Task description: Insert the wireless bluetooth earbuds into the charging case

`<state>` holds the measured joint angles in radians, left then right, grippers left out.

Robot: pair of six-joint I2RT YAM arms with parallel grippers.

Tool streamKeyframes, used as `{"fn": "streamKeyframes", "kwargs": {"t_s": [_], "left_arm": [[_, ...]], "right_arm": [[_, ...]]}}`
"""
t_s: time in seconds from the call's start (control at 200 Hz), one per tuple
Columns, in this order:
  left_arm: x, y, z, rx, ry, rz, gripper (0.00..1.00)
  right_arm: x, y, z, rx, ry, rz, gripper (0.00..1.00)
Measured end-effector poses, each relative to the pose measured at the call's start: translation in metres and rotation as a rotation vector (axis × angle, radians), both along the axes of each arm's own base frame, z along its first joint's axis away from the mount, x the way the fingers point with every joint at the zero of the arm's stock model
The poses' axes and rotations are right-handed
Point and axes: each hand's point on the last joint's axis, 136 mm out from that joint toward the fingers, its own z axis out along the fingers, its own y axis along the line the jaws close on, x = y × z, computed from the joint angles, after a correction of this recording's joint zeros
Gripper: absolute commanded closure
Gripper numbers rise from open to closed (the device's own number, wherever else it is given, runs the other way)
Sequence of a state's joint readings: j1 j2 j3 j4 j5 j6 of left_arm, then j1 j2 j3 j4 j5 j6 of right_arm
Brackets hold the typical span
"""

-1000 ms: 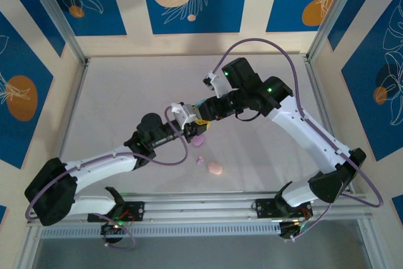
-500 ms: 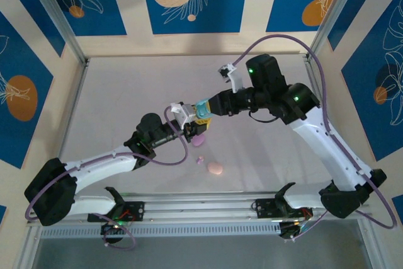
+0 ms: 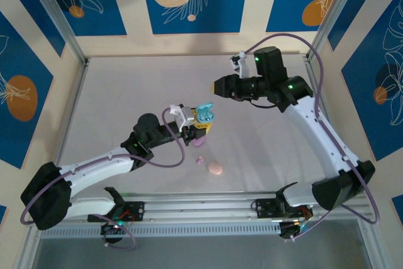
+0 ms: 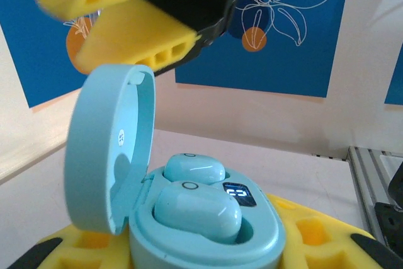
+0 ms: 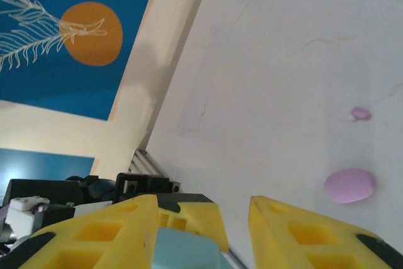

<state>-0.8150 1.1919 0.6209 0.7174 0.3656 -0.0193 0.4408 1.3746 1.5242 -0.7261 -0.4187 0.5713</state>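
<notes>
Left gripper (image 3: 198, 126) is clamped on the light blue charging case (image 4: 208, 237), held up off the table (image 3: 126, 92). Case bottom sits between the left gripper's two yellow fingers (image 4: 315, 237); the blurred fingers above the lid are the right gripper's. The lid (image 4: 107, 149) is swung open to the left and stands roughly upright. Two light blue earbuds (image 4: 198, 209) sit side by side in the case wells, the rear one partly hidden behind the front one. A small lit display (image 4: 238, 194) shows on the case rim just right of them.

Right gripper (image 3: 216, 85) has its jaws parted with nothing between them. It hangs above the table, up and right of the case and well apart from it.

On the table nearer the arm bases there is a purple lump (image 3: 198, 143) just below the left gripper, then a tiny pink nub (image 3: 199, 160), then a pink oval case (image 3: 215, 168) beside it. The three lie apart from each other.
</notes>
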Motion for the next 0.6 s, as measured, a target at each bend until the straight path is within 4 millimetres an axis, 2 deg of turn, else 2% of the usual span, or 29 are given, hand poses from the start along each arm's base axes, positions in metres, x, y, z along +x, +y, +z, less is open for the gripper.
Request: {"fn": "streamKeyframes", "kwargs": {"t_s": [0.12,0.285,0.6], "left_arm": [[0.000,0.000,0.000,-0.001,0.000,0.000,0.73],[0.001,0.001,0.003,-0.010,0.001,0.006,0.73],[0.001,0.002,0.015,-0.057,-0.013,0.009,0.73]], "right_arm": [[-0.004,0.011,-0.013,0.009,0.065,0.060,0.55],[-0.018,0.017,-0.010,0.038,0.076,0.138,0.55],[-0.050,0.015,-0.024,0.080,0.143,0.234,0.53]]}}
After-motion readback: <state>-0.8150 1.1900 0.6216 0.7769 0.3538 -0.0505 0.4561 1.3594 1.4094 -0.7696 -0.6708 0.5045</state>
